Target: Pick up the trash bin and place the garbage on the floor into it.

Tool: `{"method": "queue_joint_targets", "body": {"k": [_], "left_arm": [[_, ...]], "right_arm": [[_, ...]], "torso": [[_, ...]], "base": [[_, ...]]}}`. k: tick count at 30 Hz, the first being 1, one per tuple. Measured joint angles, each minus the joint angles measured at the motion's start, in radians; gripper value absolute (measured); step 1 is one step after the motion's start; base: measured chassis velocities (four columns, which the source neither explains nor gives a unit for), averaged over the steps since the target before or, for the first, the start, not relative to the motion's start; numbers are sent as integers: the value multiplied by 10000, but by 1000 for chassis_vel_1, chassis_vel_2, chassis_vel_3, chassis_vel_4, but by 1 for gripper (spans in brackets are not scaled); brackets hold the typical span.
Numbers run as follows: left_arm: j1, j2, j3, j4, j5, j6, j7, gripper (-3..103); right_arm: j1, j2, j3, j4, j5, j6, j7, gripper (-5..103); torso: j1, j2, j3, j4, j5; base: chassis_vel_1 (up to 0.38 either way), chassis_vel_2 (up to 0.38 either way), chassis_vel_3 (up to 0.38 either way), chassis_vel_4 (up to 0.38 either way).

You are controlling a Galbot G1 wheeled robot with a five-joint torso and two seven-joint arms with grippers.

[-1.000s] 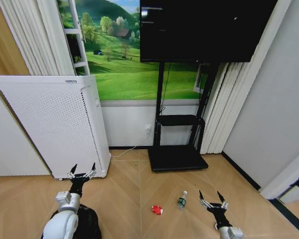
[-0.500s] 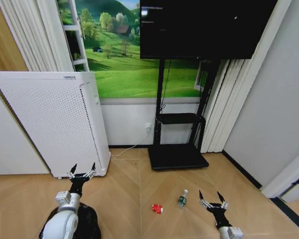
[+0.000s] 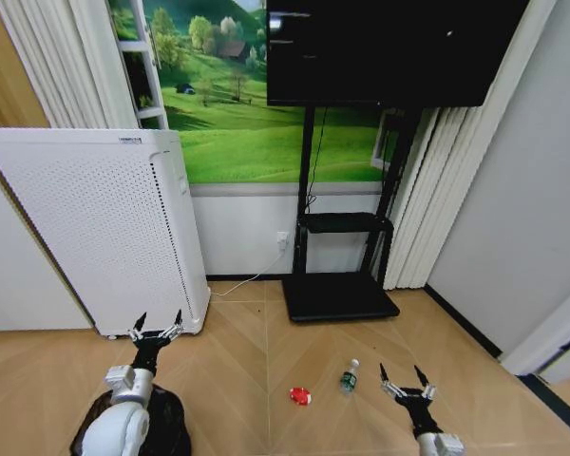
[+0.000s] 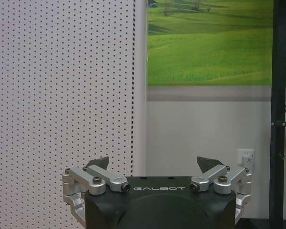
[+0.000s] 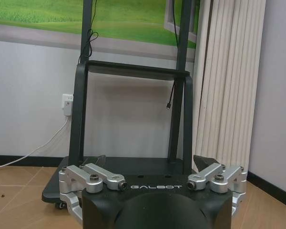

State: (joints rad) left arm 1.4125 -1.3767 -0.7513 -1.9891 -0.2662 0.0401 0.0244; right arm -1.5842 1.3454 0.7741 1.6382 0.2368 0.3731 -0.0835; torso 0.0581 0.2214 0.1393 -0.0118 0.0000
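My view has tilted a little lower, so more of the black bin (image 3: 133, 427) shows under my left pincer (image 3: 157, 331). Both pincers, right (image 3: 406, 373) too, gape empty; packet (image 3: 300, 396) and bottle (image 3: 347, 378) lie ahead on the floor.

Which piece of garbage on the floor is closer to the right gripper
The clear bottle with the white cap; it lies just ahead-left of the open right gripper, while the red-and-white packet sits farther toward the left.

I see a white perforated appliance (image 3: 104, 228) at left; a black TV stand (image 3: 337, 275) against the meadow mural (image 3: 256, 123).
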Motion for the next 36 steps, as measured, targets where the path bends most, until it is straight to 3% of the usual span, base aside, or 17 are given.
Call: {"method": "queue_joint_targets", "body": {"k": [15,26,29,36], "left_arm": [[-60,-10,15,77,1,-1,-8,100],[-56,-6,77,34,388,-165,-338,100],[101,99,15,-322,675,-31,-535,100],[512,415,-351,-1669,925,1025,-1453,100]], "right_arm": [[89,-10,-32,-65,2,-9,-8,100],[107,-2,-37,-139,21,-5,14,100],[105,-26,-21,-141,52,-5,39,100],[141,-102,6,-260,26,20,143,100]], "torso": [[-141,-658,-515,0,0],[-171,-855,-686,-1,-1],[-170,-854,-686,0,-1],[-163,-834,-673,1,0]], "base": [[0,0,0,0],[0,0,0,0],[0,0,0,0],[0,0,0,0]]}}
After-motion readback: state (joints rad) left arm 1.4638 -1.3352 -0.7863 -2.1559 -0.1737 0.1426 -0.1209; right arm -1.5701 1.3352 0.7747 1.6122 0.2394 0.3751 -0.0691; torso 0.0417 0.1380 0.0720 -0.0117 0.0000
